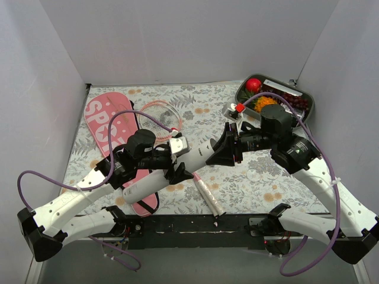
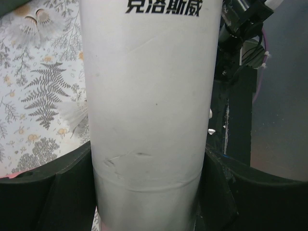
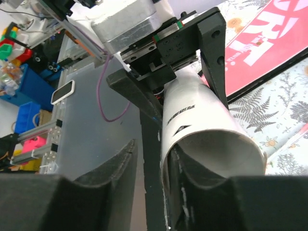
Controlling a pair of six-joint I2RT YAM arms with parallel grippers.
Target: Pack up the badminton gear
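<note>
My left gripper [image 1: 177, 161] is shut on the long white tube [image 1: 148, 183] and holds it slanting over the table; the tube fills the left wrist view [image 2: 149, 96] between my jaws. My right gripper [image 1: 227, 152] is open at the tube's open end [image 3: 202, 110], one finger inside the mouth and one outside the wall. The pink bag [image 1: 106, 121] lies flat at the left and shows in the right wrist view [image 3: 269, 43]. The pink racket frame [image 1: 161, 112] lies beside it, and its white handle [image 1: 208, 194] points to the near edge. White shuttlecocks [image 2: 41, 19] lie on the cloth.
The grey tray [image 1: 308, 97] with colourful fruit stands at the back right corner. A small white piece with a red block [image 1: 238, 109] sits on my right gripper. White walls close in the table on three sides.
</note>
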